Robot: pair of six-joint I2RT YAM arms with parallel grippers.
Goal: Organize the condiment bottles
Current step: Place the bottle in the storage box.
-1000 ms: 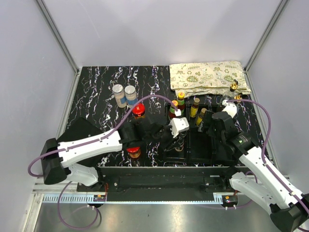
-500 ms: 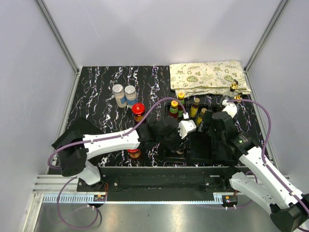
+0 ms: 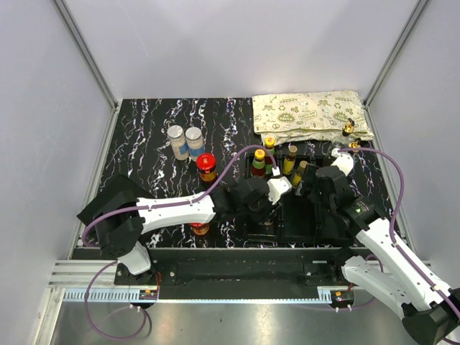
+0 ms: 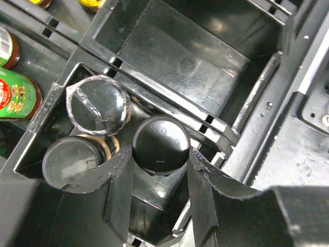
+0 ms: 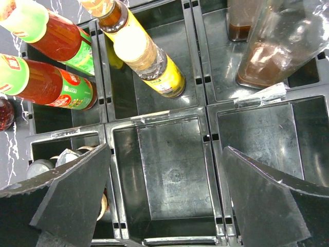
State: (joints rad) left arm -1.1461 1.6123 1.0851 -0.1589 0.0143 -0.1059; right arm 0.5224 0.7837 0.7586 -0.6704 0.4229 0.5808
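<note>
**Top camera:** The left gripper [image 3: 269, 207] dips into the near-left compartment of the black tray [image 3: 298, 224], while the right gripper [image 3: 314, 195] hangs over the tray's right half. Two grey-lidded shakers [image 3: 185, 138] and a red-lidded jar [image 3: 206, 164] stand on the marbled table [image 3: 144, 122] left of the tray. A second red-lidded jar [image 3: 200, 228] sits by the tray's near-left corner. Slim sauce bottles [image 3: 260, 159] crowd the tray's far compartments, and gold-spouted glass bottles [image 3: 347, 129] stand at its far-right corner.

**Left wrist camera:** The fingers [image 4: 121, 190] pinch a black-capped bottle [image 4: 160, 141] from both sides. It stands upright in a tray compartment, just beside two other dark-capped bottles [image 4: 97, 105].

**Right wrist camera:** The fingers [image 5: 72, 200] are spread wide and hold nothing, poised above a bare compartment in the tray's near row. Green-capped red sauces [image 5: 51, 36] and a yellow-labelled bottle [image 5: 154, 64] lean in the row beyond.
</note>
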